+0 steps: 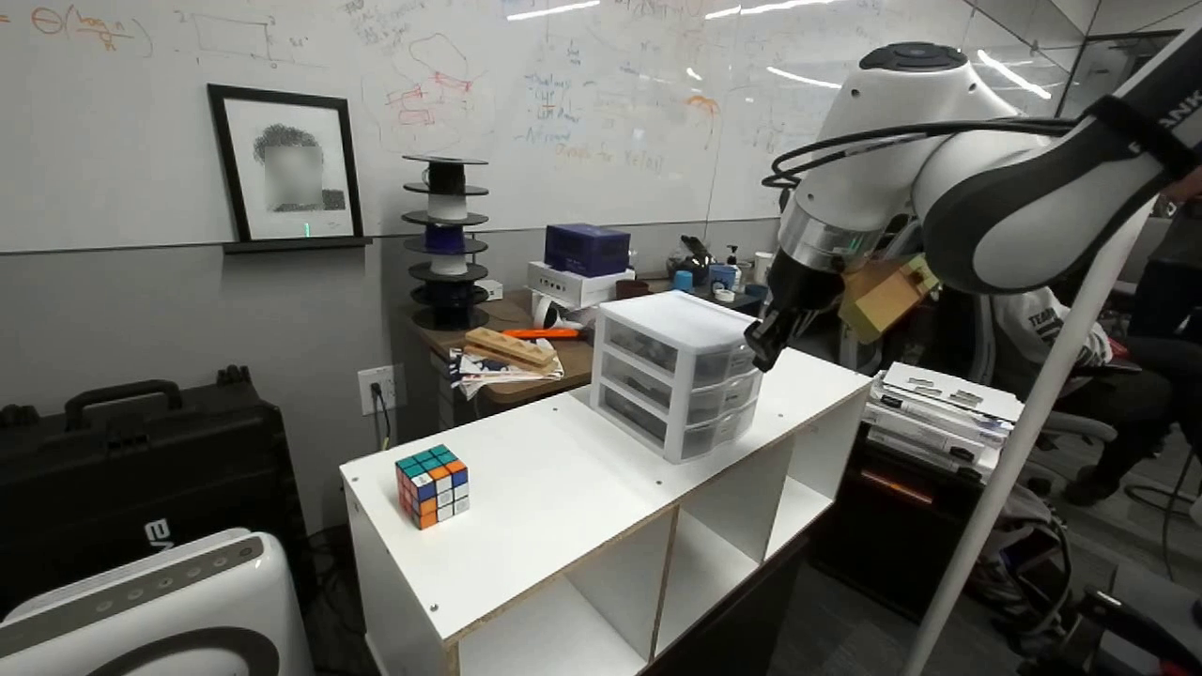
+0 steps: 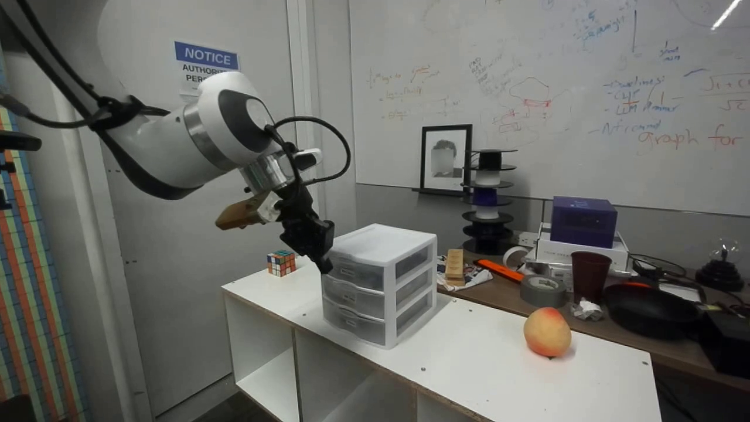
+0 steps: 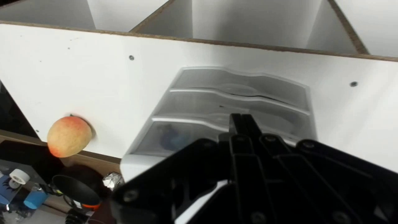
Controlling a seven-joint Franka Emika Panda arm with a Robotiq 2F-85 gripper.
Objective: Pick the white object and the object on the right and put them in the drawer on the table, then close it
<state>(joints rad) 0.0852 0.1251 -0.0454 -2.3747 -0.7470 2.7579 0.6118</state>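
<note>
The white mini-chest (image 1: 640, 380) stands on the white table (image 1: 535, 526). Its drawers (image 2: 354, 293) look shut in both exterior views. A bluish thing shows dimly through the top drawer (image 3: 174, 138) in the wrist view. My gripper (image 1: 762, 355) is shut and empty, fingertips pointing down by the top drawer's front; I cannot tell whether they touch it. It also shows in an exterior view (image 2: 323, 264) and the wrist view (image 3: 242, 119). A peach-like fruit (image 2: 547, 333) sits at one end of the table. A Rubik's cube (image 1: 434, 486) sits at the other end. No separate white object shows on the table top.
The brown desk (image 1: 521, 387) behind the table holds boxes, wooden blocks, tape (image 2: 543, 290), a dark cup (image 2: 589, 275) and a black pan (image 2: 651, 310). A tower of spools (image 1: 447, 244) stands at the back. A white pole (image 1: 1019, 441) stands on the arm's side.
</note>
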